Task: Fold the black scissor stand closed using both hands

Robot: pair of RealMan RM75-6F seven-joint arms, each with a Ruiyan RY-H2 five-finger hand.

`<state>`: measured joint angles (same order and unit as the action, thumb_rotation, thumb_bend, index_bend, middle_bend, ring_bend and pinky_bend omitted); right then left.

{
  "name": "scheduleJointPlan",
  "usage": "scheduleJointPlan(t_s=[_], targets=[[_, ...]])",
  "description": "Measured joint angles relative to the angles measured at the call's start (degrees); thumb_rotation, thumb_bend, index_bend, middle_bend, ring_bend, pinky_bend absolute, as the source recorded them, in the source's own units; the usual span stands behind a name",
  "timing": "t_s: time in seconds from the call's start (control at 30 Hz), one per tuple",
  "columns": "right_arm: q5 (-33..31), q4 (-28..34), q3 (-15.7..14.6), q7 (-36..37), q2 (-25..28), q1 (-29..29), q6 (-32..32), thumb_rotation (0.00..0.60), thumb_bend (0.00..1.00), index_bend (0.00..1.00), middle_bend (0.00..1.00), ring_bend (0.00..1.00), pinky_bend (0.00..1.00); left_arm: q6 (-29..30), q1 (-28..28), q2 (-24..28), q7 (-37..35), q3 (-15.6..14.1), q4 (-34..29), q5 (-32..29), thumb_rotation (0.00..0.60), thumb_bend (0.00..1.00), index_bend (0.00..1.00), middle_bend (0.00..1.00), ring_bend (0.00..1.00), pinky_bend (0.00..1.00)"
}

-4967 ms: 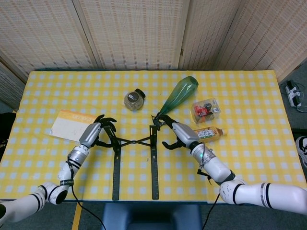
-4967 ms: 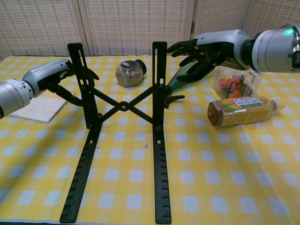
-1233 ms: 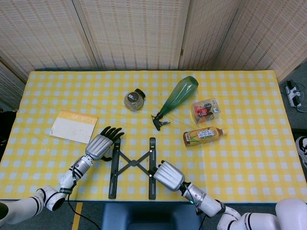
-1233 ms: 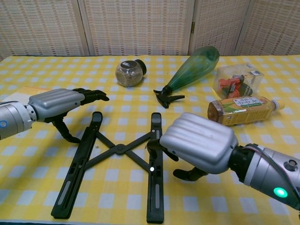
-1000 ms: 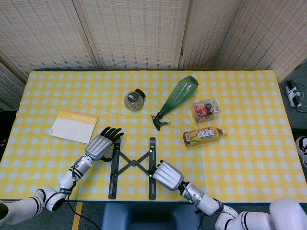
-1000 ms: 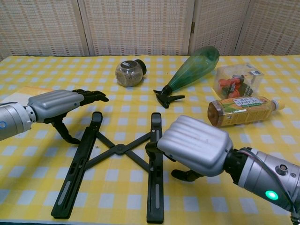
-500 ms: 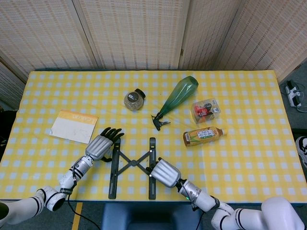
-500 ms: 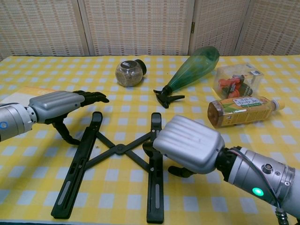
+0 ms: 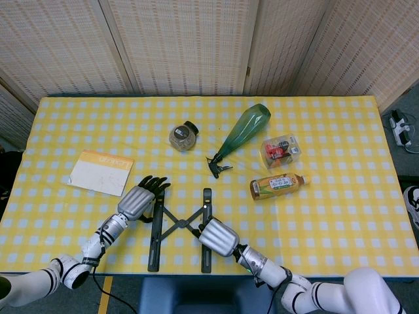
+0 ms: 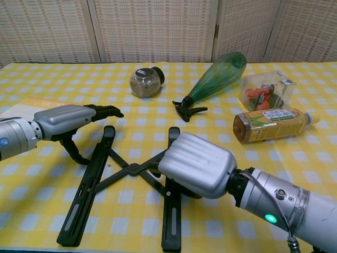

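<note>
The right hand (image 10: pixel 197 164) lies palm down over the right rail of the black stand (image 10: pixel 100 176), low in the centre of the frame (its fingers are hidden, so I cannot tell its grip). The left hand (image 10: pixel 66 120) hovers with fingers spread, holding nothing, above the left rail. The stand lies flat on the tabletop (image 10: pixel 295 174).

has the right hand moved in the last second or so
Yes. In the head view the right hand has slid left over the stand's right rail, toward the left rail.
</note>
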<state>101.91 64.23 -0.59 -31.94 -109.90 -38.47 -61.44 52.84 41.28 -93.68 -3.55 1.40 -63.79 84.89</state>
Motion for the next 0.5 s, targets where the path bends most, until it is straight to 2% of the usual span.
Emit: scheduleJointPlan(t_s=[0.5], targets=[[0.5, -1.7, -0.2, -0.7, -2.9, -1.1, -0.6, 0.600, 0.32, 0.42, 0.62, 0.73, 0.67, -0.5, 0.5, -0.1, -0.3, 0.0, -2.3, 0.2, 0.600, 0.13, 0.00, 0.00, 0.00, 0.00]])
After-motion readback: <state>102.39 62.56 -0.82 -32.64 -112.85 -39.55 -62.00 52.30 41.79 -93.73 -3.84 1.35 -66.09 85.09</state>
